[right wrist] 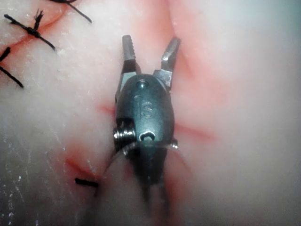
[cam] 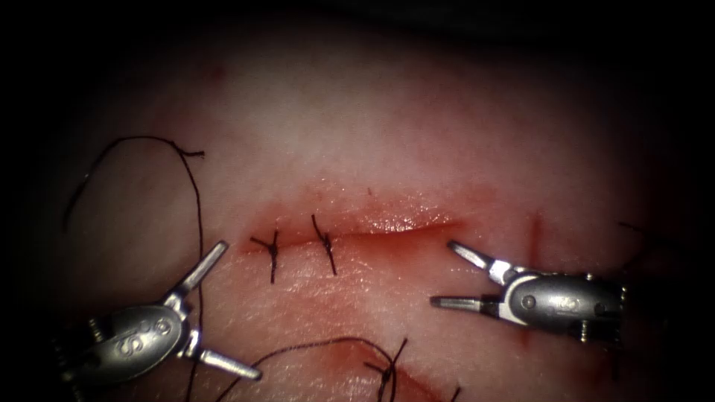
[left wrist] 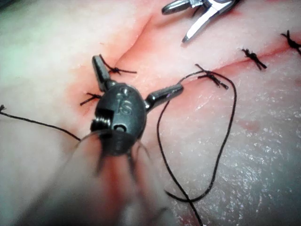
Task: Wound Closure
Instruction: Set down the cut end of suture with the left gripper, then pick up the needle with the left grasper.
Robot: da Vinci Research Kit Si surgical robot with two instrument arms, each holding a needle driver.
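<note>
Both tools gape and hold nothing: left tool (cam: 216, 309) near-left of the cut (cam: 357, 237), right tool (cam: 450, 274) at its unstitched right end. Two stitches (cam: 298, 251) cross the left part; loose thread (cam: 195, 201) trails left. With no needle seen, another stitch seemingly calls for finding it.

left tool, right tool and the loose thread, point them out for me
left tool (cam: 220, 308), endoscope view, midway between its open jaws
right tool (cam: 441, 273), endoscope view, midway between its open jaws
loose thread (left wrist: 225, 141), left wrist view, on the loop's strand
</note>
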